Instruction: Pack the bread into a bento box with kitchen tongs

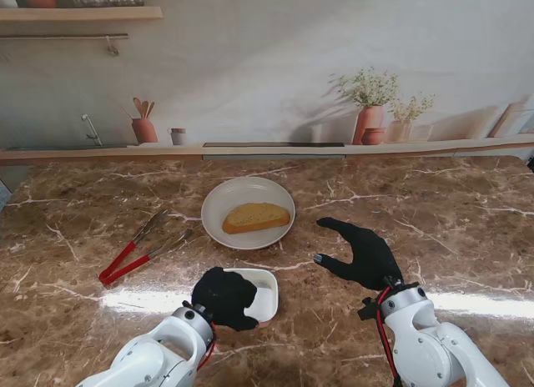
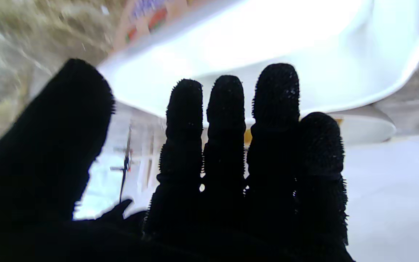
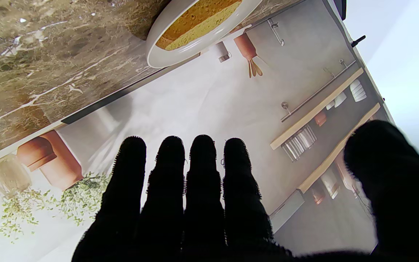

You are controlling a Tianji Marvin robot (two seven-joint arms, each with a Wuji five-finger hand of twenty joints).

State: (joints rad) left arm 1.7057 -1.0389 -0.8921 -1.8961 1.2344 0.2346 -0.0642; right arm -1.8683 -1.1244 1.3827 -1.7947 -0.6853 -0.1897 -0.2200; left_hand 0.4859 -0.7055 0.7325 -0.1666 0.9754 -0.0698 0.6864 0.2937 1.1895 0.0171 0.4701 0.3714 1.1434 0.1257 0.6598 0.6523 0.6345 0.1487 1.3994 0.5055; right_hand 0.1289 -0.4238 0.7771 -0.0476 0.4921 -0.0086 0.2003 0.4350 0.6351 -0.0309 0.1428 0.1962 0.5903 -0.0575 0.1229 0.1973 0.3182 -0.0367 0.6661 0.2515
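A brown marble counter (image 1: 434, 195) with pale veins fills the scene, backed by a printed kitchen wall. Nearest to me, the left hand (image 1: 224, 297) lies over the left part of the white bento box (image 1: 265, 292), hiding that side of it; whether its fingers (image 2: 224, 109) press or grip the box cannot be told, though in the left wrist view they stand side by side before the white wall of the box. To the right, the right hand (image 1: 363, 253) hovers slack and empty, fingers spread and pointing left. Farther left lie the red-handled kitchen tongs (image 1: 140, 249), untouched, their long axis running from handles near left to metal tips far right. Farther still, the white plate (image 1: 219, 205) carries the bread (image 1: 256, 217), long axis left to right, slightly tilted.
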